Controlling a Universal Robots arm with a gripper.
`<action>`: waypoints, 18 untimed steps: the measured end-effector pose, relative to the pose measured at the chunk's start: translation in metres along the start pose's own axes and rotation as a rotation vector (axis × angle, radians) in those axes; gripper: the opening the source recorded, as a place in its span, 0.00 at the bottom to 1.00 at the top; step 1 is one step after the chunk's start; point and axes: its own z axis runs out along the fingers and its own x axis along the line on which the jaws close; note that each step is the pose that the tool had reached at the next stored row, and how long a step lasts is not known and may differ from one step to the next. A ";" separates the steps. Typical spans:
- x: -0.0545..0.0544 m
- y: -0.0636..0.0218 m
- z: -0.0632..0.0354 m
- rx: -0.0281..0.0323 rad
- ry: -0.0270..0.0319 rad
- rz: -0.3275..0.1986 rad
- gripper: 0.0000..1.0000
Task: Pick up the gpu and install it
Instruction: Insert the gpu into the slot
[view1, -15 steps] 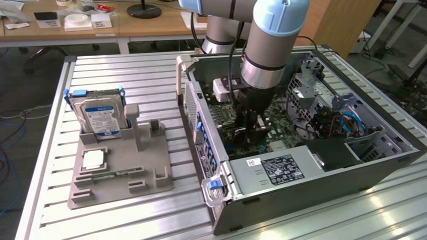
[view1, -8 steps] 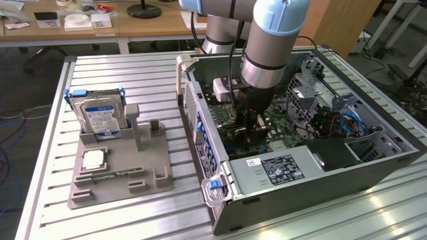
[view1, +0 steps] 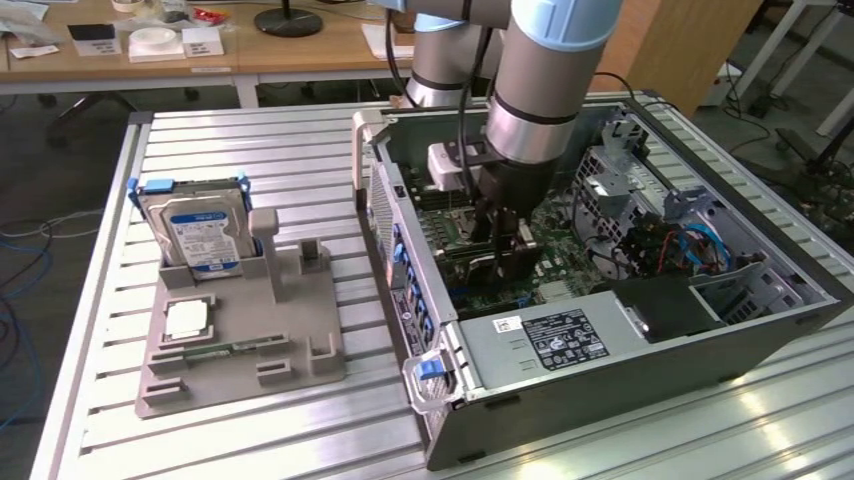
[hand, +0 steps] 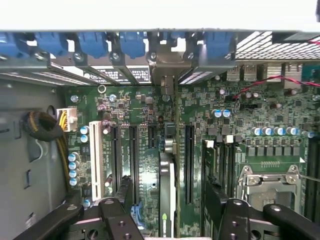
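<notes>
Inside the open computer case (view1: 747, 300) on the bench (view1: 267, 150), the claw (hand: 165, 220) hangs with its jaws wide, holding nothing. The gpu (hand: 167, 175) stands on edge between them, in the board (hand: 235, 125). If it sits crooked in its slot, it may tip or not plug in.

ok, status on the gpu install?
Gripper open, fingers either side of the gpu, clear of it. The gpu stands edge-on in a motherboard slot. Nothing seen in the way.
</notes>
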 end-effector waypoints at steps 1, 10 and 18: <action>0.000 -0.0001 -0.0029 0.0000 0.0000 0.000 0.69; -0.001 -0.0007 -0.0295 0.0000 0.0000 0.000 0.69; -0.001 -0.0012 -0.0484 0.0001 0.0000 0.000 0.69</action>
